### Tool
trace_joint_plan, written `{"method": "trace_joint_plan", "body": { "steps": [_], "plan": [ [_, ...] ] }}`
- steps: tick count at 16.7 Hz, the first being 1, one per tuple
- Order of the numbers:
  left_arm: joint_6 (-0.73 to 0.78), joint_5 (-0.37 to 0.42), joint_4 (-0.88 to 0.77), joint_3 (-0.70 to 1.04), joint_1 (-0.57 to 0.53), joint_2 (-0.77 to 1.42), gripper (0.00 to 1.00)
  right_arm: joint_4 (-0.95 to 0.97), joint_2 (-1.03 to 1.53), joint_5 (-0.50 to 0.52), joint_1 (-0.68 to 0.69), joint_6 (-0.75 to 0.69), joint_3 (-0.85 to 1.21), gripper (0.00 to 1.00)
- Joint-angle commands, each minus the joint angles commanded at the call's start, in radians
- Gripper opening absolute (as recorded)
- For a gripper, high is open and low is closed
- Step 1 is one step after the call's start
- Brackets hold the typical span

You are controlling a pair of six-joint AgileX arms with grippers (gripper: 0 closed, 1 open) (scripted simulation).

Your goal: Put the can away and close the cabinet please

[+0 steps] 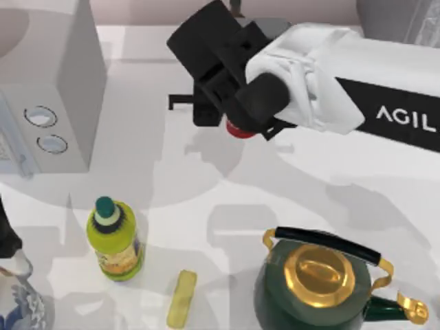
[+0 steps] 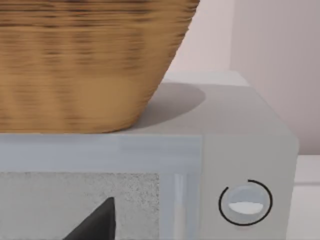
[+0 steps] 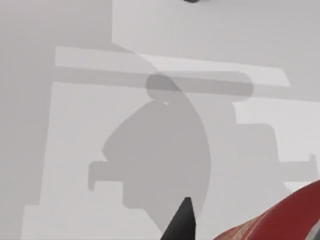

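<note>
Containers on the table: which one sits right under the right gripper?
The can, a sliver of red peeking out beneath the right gripper. The yellow-green bottle and the green kettle stand far nearer the front edge.

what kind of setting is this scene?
Likely a rendered kitchen-style tabletop. A white box with round knobs, much like a microwave, carries a wicker basket; a green-and-gold kettle and a yellow-green bottle stand on the white table.

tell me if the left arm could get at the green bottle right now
Probably yes. The green bottle stands in the open near the table's left front, nothing crowding it, and the left arm sits at that same edge. The right hand is busy farther back over the can.
</note>
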Motion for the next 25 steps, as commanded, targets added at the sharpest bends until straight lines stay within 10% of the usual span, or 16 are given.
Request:
{"method": "trace_joint_plan", "body": {
  "steps": [11,25],
  "plan": [
    [0.000,0.000,0.000,0.000,0.000,0.000,1.00,-0.012,-0.119,-0.033,-0.016,-0.059,-0.073,0.00],
    [0.000,0.000,0.000,0.000,0.000,0.000,1.00,0.515,-1.491,-0.432,-0.533,-0.538,-1.188,0.00]
  ]
}}
